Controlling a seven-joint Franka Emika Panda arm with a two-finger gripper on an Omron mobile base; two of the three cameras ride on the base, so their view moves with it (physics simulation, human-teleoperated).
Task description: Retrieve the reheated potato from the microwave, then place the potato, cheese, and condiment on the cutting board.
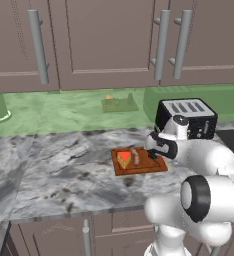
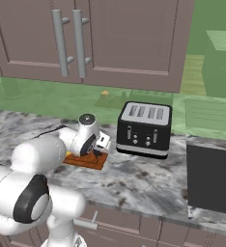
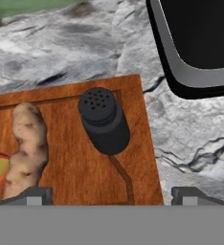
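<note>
Gripper [image 3: 109, 194]: jaws spread wide, holding nothing.
Condiment shaker [image 3: 104, 119]: on the cutting board [image 3: 138, 158], straight ahead between the fingertips, upright, free.
Potato [image 3: 28, 143]: beside left fingertip, long axis running away from tool.
Cheese [image 1: 124, 159]: beyond potato.
Judgement: retreat straight back.

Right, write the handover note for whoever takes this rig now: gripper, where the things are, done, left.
Gripper: open, holding nothing, just above the cutting board.
On the board: potato, cheese beside it, dark condiment shaker standing upright between the fingertips.
Toaster sits on the counter just beyond the board.
Done: all three items look placed.
Left: probably only lift the arm clear without knocking the shaker.
</note>
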